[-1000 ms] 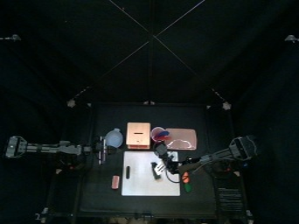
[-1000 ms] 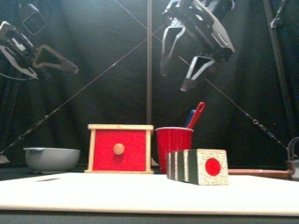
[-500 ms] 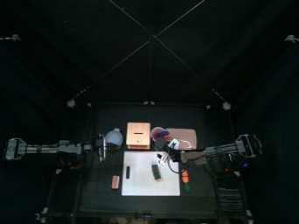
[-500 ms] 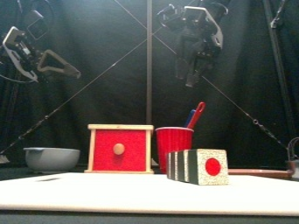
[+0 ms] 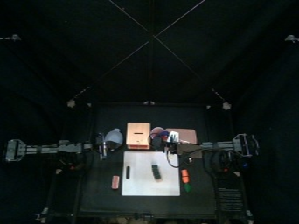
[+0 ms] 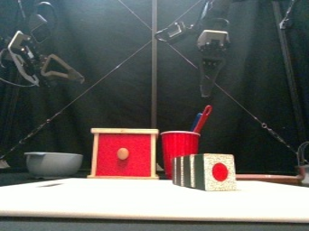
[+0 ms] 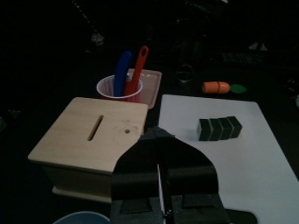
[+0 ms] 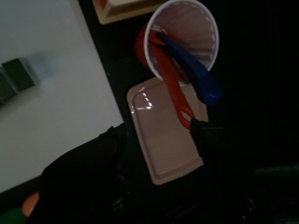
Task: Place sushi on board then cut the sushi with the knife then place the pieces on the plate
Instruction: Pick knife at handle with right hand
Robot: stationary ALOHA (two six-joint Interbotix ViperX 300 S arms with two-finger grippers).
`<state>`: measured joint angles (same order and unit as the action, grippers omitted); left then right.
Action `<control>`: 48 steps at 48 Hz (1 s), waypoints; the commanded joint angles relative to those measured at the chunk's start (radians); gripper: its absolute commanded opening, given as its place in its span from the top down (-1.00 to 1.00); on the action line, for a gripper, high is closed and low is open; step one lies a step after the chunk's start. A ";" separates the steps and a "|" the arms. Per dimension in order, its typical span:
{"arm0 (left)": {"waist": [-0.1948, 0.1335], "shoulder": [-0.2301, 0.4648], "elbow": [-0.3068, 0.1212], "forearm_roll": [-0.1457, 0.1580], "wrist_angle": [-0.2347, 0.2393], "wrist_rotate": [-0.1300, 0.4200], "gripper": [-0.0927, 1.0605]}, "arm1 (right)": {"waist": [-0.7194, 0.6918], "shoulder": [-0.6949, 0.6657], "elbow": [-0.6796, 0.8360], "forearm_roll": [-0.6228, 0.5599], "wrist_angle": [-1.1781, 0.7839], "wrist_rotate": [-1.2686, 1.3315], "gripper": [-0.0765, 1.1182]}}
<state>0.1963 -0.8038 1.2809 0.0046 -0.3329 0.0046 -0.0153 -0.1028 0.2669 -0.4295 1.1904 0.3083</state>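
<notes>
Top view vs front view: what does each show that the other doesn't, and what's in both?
Only the top view: an orange toy food on the table right of the white cutting board, and a small reddish toy left of it. Only the front view: the red drawer front of the pale wooden box, and the speckled, red-centred end of the dark green toy sushi roll. Both: board, roll, box, the red cup holding blue and red toy knives, and the blue-grey bowl.

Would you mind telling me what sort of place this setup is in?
Probably a robot test booth staged as a toy kitchen: black curtains enclose a small table, a left arm and a right arm reach in, and a toy sushi roll sits on a white board.
</notes>
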 commanded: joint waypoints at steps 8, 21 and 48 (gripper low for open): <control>0.012 0.002 -0.011 -0.009 -0.005 0.000 0.86 | -0.015 0.061 -0.084 -0.031 0.040 -0.144 -0.64; 0.021 0.002 -0.008 -0.009 -0.006 0.000 0.86 | -0.018 0.149 -0.161 -0.060 0.176 -0.272 -0.63; 0.023 0.002 0.003 -0.009 -0.006 0.002 0.86 | -0.040 0.236 -0.184 -0.071 0.218 -0.325 -0.61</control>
<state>0.2163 -0.8038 1.2962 -0.0046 -0.3329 0.0046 -0.0414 0.1488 0.1043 -0.4970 1.4067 -0.0061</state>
